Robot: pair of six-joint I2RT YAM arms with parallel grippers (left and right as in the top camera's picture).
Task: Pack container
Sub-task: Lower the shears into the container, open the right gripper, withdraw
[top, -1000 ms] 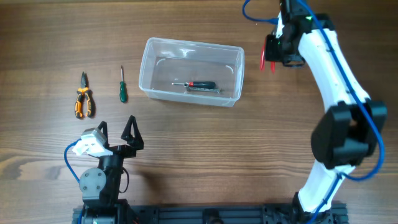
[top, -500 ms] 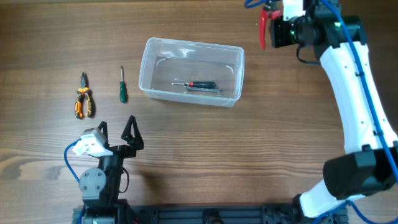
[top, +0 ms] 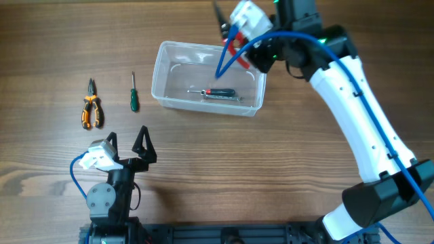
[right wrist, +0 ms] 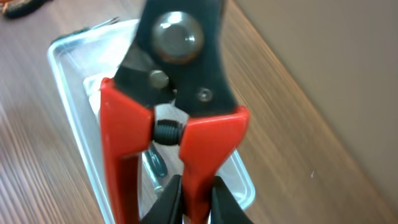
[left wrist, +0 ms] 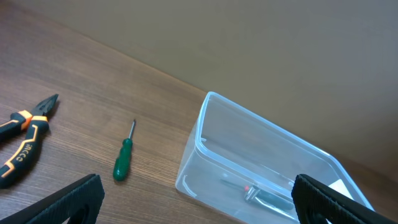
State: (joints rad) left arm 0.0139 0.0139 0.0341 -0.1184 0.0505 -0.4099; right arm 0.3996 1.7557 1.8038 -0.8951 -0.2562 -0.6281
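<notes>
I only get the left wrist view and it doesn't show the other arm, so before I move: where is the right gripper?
Observer: The right gripper is above the far right corner of the container, well away from your arm.
Operator: Is it carrying anything?
Observer: Yes. Its fingers are closed on one handle of the red-handled cutters, held over the container's open top.
Operator: There's something blurry inside the tub. What is it?
Observer: A small screwdriver with a black and red handle, lying flat on the floor towards the near wall.
</notes>
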